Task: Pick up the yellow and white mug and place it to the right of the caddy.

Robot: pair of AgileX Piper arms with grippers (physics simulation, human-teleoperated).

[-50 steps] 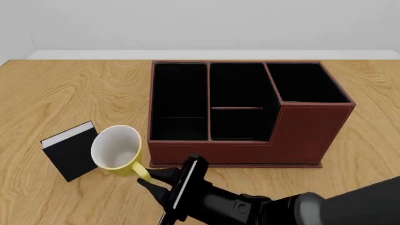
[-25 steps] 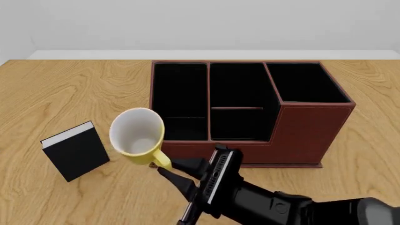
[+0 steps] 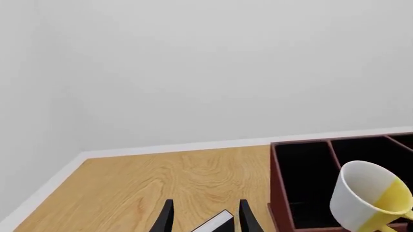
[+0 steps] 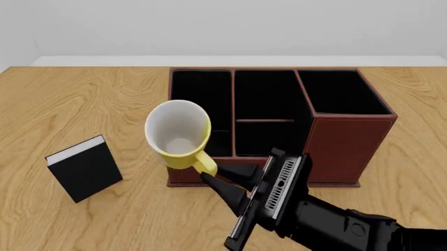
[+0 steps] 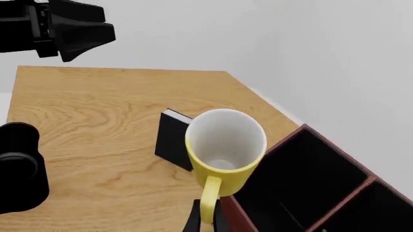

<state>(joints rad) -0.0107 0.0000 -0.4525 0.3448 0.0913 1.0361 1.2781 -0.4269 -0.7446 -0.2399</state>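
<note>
Right gripper (image 4: 209, 175) pinches the handle of the yellow and white mug (image 4: 179, 135), up in the air over the near-left corner of the caddy (image 4: 349, 144). Going right, the mug might bump its tall walls or slip out.

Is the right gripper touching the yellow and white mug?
Touching. In the right wrist view the right gripper has its fingers closed on the handle of the yellow and white mug; the front view shows the mug held off the table.
</note>
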